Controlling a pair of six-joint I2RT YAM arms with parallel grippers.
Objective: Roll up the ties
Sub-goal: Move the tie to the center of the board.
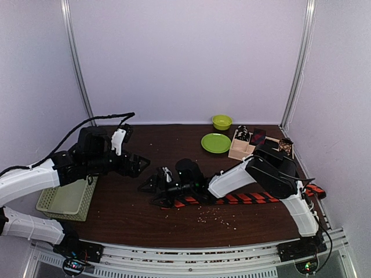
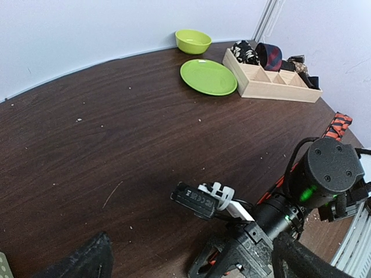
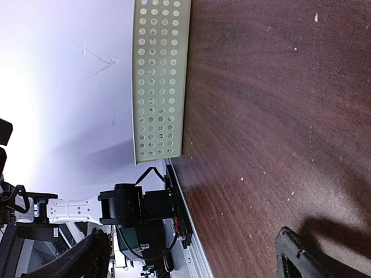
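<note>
I see an orange-red tie (image 1: pixel 255 197) with black diagonal stripes, a lime bowl (image 1: pixel 221 121), green plate (image 1: pixel 215 142), pale green basket (image 1: pixel 61 213), dark brown bench (image 1: pixel 174 145).

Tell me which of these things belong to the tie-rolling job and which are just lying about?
For the job:
orange-red striped tie
rolled ties
wooden tray holding them

Lying about:
green plate
green bowl
mesh basket

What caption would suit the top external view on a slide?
Open right gripper near the end of the orange-red striped tie; open left gripper farther back.
</note>
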